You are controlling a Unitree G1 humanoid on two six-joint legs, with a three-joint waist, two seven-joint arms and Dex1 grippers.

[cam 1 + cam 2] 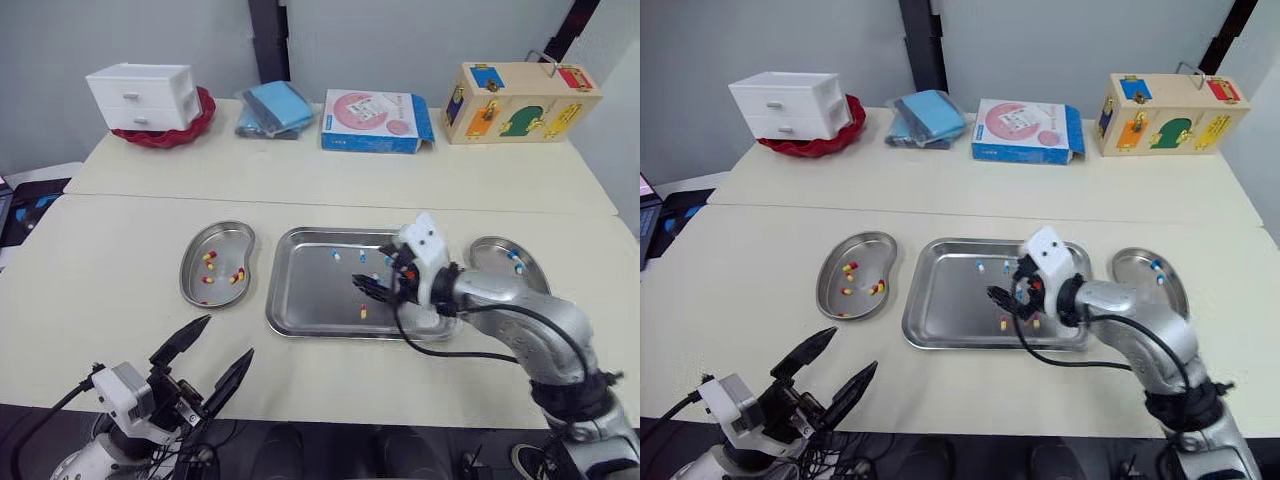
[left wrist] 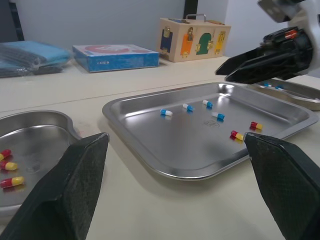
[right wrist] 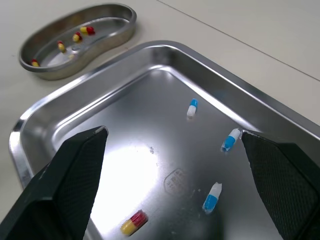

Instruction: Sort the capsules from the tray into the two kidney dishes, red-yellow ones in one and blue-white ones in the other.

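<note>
Six capsules show in the tray point(image 1: 300, 290) at the middle of the table point(image 1: 120, 250): four blue-white capsules point(image 2: 165, 112) strung across its floor and two red-yellow capsules point(image 2: 236, 135) lying close together toward the side nearer my right arm point(image 1: 520, 315). My right jaws hang just above the tray's right half, spread wide, with nothing between them; three of the blue-white ones and one red-yellow one lie on the metal below the gap. My left jaws are also wide apart and empty, low over the near edge of the table, well apart from the tray and pointing toward it.

Just left of the tray sits the left kidney dish point(image 1: 195, 275), holding several red-yellow capsules. Just right of the tray, partly behind my right arm, sits the right kidney dish point(image 1: 535, 272), with two blue-white capsules near its far end.

Along the far side of the table stand a white drawer unit point(image 1: 142, 95) resting on a red bowl point(image 1: 195, 128), a folded blue cloth point(image 1: 275, 108), a blue and pink box point(image 1: 375, 120) and a wooden latch box point(image 1: 520, 100).
</note>
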